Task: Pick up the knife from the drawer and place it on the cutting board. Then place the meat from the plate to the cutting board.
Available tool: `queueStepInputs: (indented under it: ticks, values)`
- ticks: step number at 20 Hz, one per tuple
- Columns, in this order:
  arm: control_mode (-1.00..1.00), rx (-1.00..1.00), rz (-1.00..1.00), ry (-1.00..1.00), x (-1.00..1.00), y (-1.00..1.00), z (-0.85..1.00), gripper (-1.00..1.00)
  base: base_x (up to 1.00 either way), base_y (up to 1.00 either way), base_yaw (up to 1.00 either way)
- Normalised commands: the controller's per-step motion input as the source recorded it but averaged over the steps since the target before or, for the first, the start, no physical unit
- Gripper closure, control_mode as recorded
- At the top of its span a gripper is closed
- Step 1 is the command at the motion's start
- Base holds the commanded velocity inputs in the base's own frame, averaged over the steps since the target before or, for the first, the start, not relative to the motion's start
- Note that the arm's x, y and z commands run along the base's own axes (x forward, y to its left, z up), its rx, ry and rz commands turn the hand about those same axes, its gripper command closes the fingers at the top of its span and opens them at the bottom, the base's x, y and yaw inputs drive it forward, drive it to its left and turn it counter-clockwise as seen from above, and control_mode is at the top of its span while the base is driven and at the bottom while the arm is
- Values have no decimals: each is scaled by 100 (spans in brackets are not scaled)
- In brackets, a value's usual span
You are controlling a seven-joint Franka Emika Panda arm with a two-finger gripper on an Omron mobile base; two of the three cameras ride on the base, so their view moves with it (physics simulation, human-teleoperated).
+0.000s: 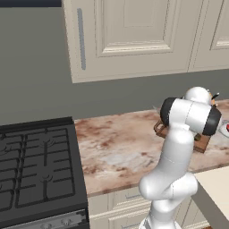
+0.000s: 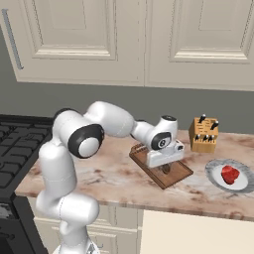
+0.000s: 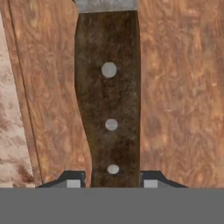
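So far, the knife (image 3: 108,100) has been brought over the board (image 2: 174,174); its brown handle is seen clamped between the fingertips of the part-closed hand (image 3: 112,183), close above the wood or on it. Release is judged outstanding, and the meat (image 2: 229,174) is left on the plate (image 2: 217,176), just beside the board. A knife block (image 2: 204,134) stands behind on the tabletop (image 1: 116,147); nothing is seen blocking the way.
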Motion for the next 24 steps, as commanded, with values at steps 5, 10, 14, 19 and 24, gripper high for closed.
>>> queueStepInputs:
  ticks: [5,10,14,19,24]
  values:
    - [-100,-9,0,0,23,-36,-24,100,0,0,0]
    - [-100,-1,0,0,8,-9,-14,100,0,0,0]
    - [-100,0,0,2,0,0,-19,-100,0,0,0]
    - [-100,0,0,-2,-3,4,-9,-100,0,0,0]
    - [-100,2,0,-8,-15,13,-5,-100,0,0,0]
